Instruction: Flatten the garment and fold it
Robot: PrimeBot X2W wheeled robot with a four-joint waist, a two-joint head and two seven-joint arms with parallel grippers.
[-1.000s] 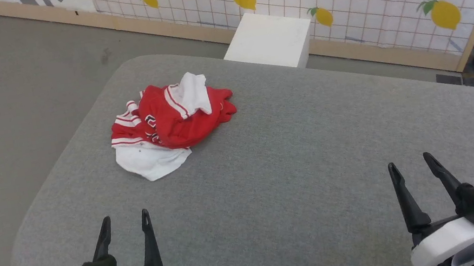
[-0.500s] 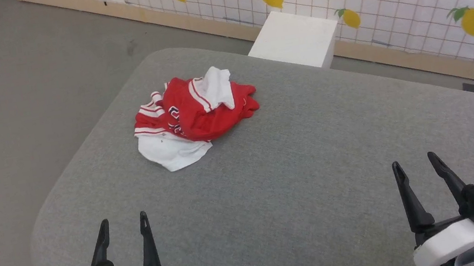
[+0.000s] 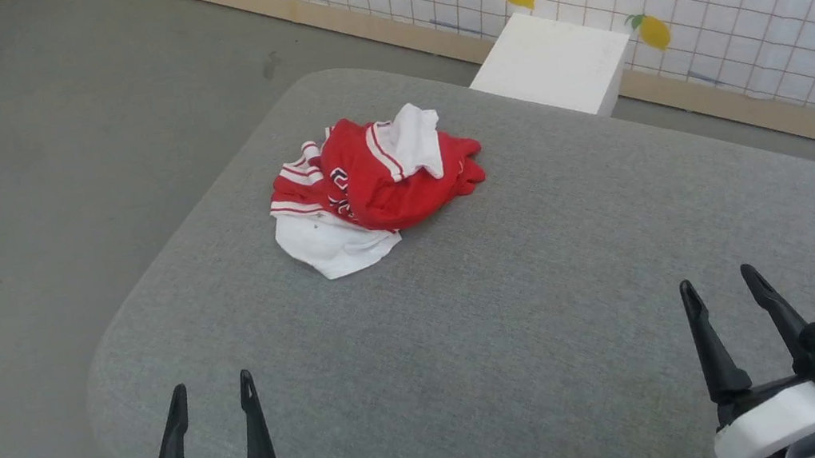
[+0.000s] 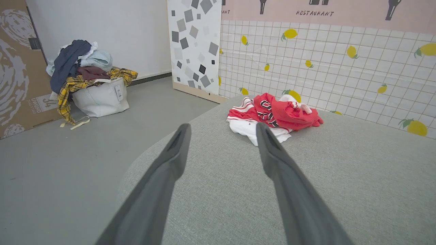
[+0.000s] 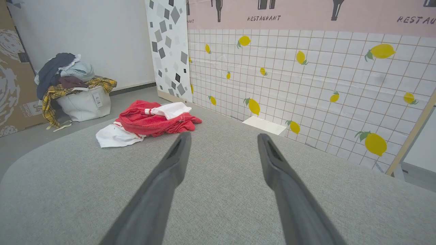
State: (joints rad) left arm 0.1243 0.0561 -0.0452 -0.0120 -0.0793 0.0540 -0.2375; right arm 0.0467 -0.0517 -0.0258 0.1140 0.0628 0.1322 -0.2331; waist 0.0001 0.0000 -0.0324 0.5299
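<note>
Crumpled red-and-white garment (image 3: 373, 186), lettering too bunched to read, lies upper centre on grey surface (image 3: 516, 310); left gripper (image 3: 210, 381) and right gripper (image 3: 715, 277) fingers wide, empty.

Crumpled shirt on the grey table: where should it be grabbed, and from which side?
Probably the white flap at the near-left edge of the shirt, approached from the robot's side by the open left gripper: it lies flat on the table, while the red part is bunched.

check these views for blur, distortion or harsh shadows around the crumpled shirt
Head view: sharp, soft even light, faint shadow under the crumpled red and white jersey T-shirt. Left wrist view: wide-angle stretch, open left claw soft up close. Right wrist view: same stretch, right claw soft, no glare.
</note>
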